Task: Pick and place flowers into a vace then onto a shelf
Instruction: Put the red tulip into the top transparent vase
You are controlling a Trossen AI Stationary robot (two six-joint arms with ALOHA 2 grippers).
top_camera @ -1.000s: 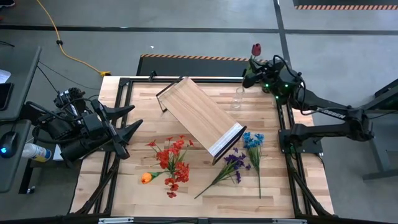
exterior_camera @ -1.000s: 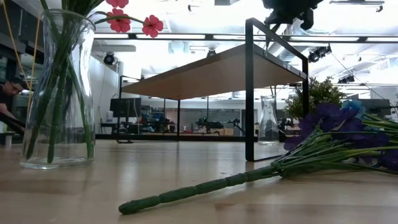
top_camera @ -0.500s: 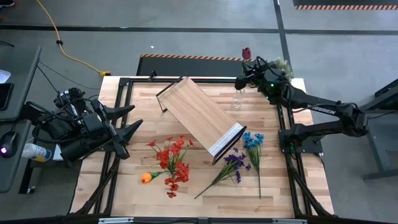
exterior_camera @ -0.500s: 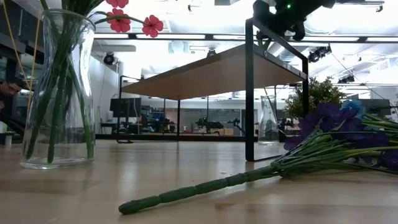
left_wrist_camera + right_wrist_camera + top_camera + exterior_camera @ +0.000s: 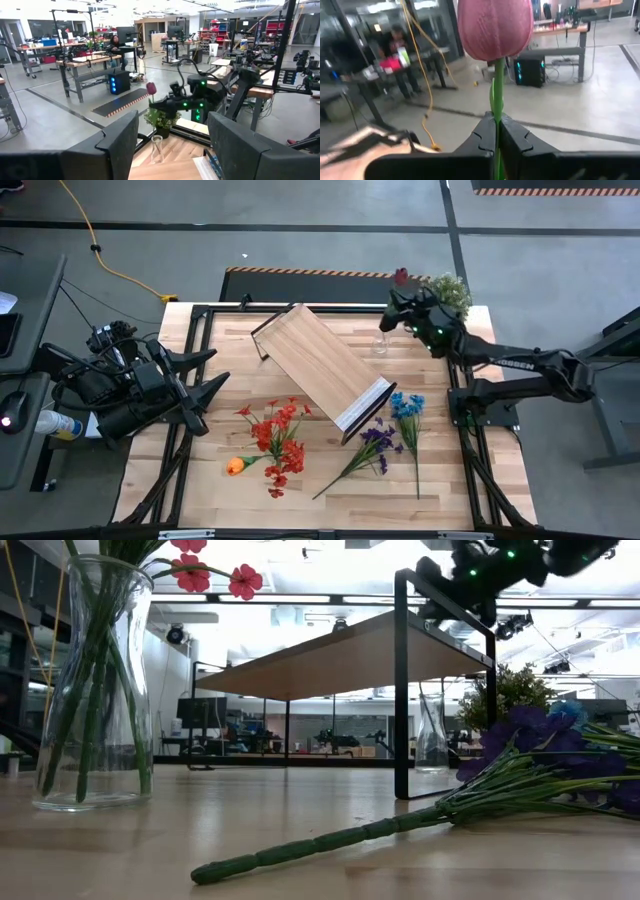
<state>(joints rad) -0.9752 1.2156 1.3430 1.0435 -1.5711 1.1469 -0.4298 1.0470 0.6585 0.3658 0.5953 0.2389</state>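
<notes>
Over the table's far right corner, your right gripper (image 5: pixel 397 308) pinches a maroon flower (image 5: pixel 495 30) upright, ready for the vase (image 5: pixel 381 342).

No readable text, labels, brands or numbers in any view, except the brand name on the right arm.
Right arm (image 5: pixel 520 363) has a small pale marking along its link in the high view, partly legible as "ROSSEN"; screens and benches in the room behind show no legible signs.
</notes>
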